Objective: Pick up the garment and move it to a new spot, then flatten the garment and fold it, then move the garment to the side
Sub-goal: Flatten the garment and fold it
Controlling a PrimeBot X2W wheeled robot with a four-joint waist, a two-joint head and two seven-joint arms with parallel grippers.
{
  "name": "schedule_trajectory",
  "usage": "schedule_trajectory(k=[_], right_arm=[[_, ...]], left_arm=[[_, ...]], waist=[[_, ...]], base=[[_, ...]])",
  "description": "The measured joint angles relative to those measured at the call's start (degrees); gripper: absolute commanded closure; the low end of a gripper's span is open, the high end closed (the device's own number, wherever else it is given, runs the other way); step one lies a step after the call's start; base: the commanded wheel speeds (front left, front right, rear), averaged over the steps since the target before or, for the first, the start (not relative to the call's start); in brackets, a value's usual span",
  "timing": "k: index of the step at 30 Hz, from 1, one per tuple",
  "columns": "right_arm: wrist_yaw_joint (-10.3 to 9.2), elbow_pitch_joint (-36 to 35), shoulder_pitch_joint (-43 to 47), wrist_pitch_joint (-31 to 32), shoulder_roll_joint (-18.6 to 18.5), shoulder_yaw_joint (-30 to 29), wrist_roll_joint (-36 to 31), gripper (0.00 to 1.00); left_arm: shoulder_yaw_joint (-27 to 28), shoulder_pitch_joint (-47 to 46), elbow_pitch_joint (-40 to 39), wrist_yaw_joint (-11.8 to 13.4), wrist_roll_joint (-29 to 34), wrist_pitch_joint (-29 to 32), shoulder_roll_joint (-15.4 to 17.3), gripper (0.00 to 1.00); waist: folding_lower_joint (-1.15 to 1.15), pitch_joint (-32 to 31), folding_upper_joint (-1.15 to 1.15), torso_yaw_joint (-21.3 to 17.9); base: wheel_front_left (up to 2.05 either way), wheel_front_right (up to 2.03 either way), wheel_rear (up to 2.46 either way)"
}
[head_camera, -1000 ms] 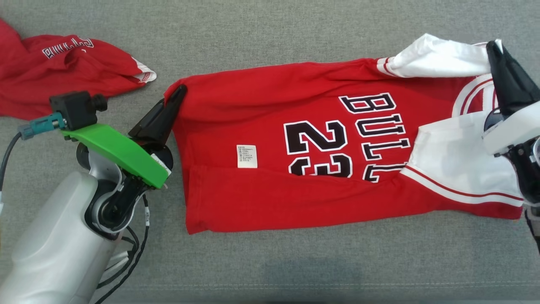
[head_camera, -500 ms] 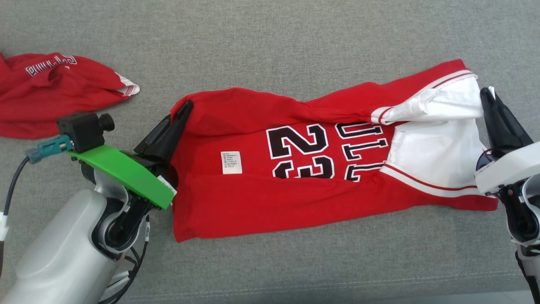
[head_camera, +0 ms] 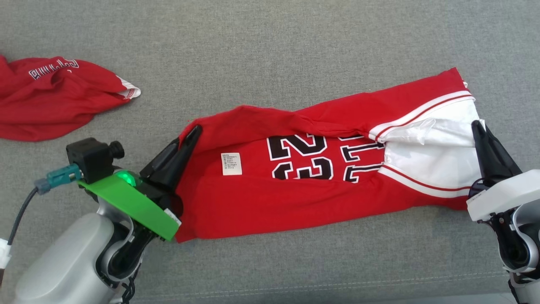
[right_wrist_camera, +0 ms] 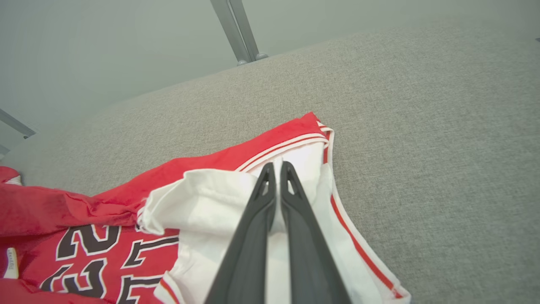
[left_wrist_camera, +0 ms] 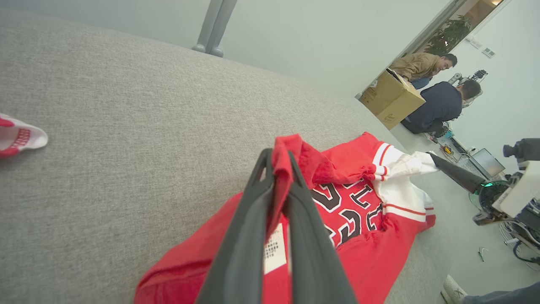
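Observation:
The garment [head_camera: 295, 181] is a red jersey with black "23" lettering, a white label and white sleeve panels. It lies stretched left to right on the grey cushion, its far half folded toward me. My left gripper [head_camera: 195, 130] is shut on the jersey's red hem corner [left_wrist_camera: 282, 155] at the left end. In the left wrist view the left gripper [left_wrist_camera: 276, 154] has red cloth bunched between its fingers. At the right end, my right gripper [head_camera: 476, 125] is shut on the white sleeve cloth [right_wrist_camera: 236, 202]. The right wrist view has the right gripper [right_wrist_camera: 276, 166] pinching that white fabric.
A second red garment [head_camera: 50, 101] lies crumpled at the far left of the grey cushion [head_camera: 270, 50]. Bare cushion spreads behind and in front of the jersey. Two people beside a cardboard box [left_wrist_camera: 390, 99] sit beyond the cushion's edge.
Both grippers, still shut on the jersey's ends, have drawn its far edge over toward me, covering the top of the lettering. The camera also shifted.

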Motion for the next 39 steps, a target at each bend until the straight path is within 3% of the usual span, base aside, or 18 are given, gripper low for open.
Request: schedule_trajectory(k=[17, 25, 28, 30, 32, 33, 35, 36, 39], right_arm=[[0.00, 1.07, 1.41, -0.04, -0.57, 0.85, -0.21, 1.00], [0.00, 1.86, 1.41, -0.54, -0.43, 1.03, -0.23, 1.00], [0.00, 2.23, 1.41, -0.54, -0.41, 1.24, -0.63, 1.00], [0.00, 2.45, 1.41, -0.55, -0.45, 1.36, -0.94, 0.83], [0.00, 2.69, 1.40, -0.56, -0.58, 1.54, -1.32, 0.59], [0.00, 2.79, 1.40, -0.60, -0.60, 1.55, -1.43, 0.52], [0.00, 2.99, 1.40, -0.60, -0.69, 1.59, -1.68, 0.10], [0.00, 3.11, 1.39, -0.62, -0.80, 1.63, -1.74, 0.00], [0.00, 3.36, 1.38, -0.62, -0.96, 1.62, -1.79, 0.00]], left_arm=[[-8.62, 1.31, -1.18, 0.00, 7.94, -1.16, 7.59, 0.95], [-10.06, 1.29, -0.12, 0.00, 9.87, -1.74, 8.64, 0.79], [-10.56, 1.29, 0.62, 0.00, 10.74, -1.77, 9.49, 0.62], [-10.91, 1.28, 1.31, 0.00, 11.06, -2.20, 9.82, 0.45], [-11.69, 1.24, 1.51, 0.00, 12.03, -2.22, 10.25, 0.09], [-12.20, 1.24, 1.57, 0.00, 12.47, -2.22, 10.53, 0.00], [-12.80, 1.24, 1.70, 0.00, 13.34, -2.23, 11.17, 0.00], [-13.41, 1.24, 1.78, 0.00, 14.13, -2.23, 11.70, 0.00], [-15.07, 1.24, 1.98, 0.00, 16.22, -2.23, 13.49, 0.00]], waist=[[0.00, 0.15, 0.00, -0.19], [0.00, 0.15, 0.00, -0.40], [0.00, 0.10, 0.00, -0.49], [0.00, 0.04, 0.00, -0.55], [0.00, -0.01, 0.00, -0.59], [0.00, -0.03, 0.00, -0.61], [0.00, -0.09, 0.00, -0.66], [0.00, -0.12, 0.00, -0.70], [0.00, -0.30, 0.00, -0.91]], base=[[0.00, 0.00, 0.00], [0.00, 0.00, 0.00], [0.00, 0.00, 0.00], [0.00, 0.00, 0.00], [0.00, 0.00, 0.00], [0.00, 0.00, 0.00], [0.00, 0.00, 0.00], [0.00, 0.00, 0.00], [0.00, 0.00, 0.00]])
